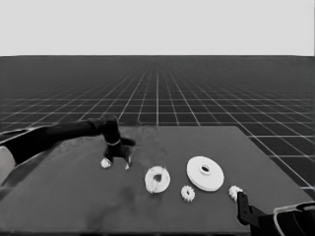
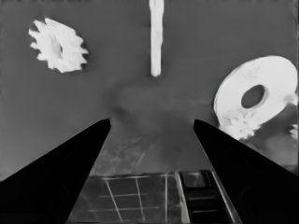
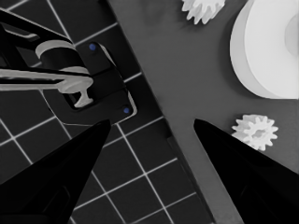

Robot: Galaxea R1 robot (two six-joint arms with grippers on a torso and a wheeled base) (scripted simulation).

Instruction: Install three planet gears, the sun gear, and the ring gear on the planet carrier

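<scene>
My left gripper (image 1: 118, 158) (image 2: 152, 122) is open over the table's left-middle, with nothing between its fingers. One planet gear (image 1: 106, 162) (image 2: 58, 45) lies just to its left, and a thin white piece (image 1: 127, 166) (image 2: 156, 37) lies just to its right. Farther right is the planet carrier, the smaller round part (image 1: 157, 179) (image 2: 256, 95), with a small gear (image 2: 240, 126) at its rim. The ring gear, the larger round part (image 1: 205, 173) (image 3: 271, 51), lies beside it. Two more gears (image 1: 187, 193) (image 1: 235, 191) lie in front. My right gripper (image 1: 242, 204) (image 3: 152, 122) waits open at the table's near right corner.
The table's near edge and the floor grid show in the right wrist view, with dark machinery (image 3: 88, 88) past that edge. In that view a gear (image 3: 254, 131) lies close to the right finger and another gear (image 3: 203, 9) farther off.
</scene>
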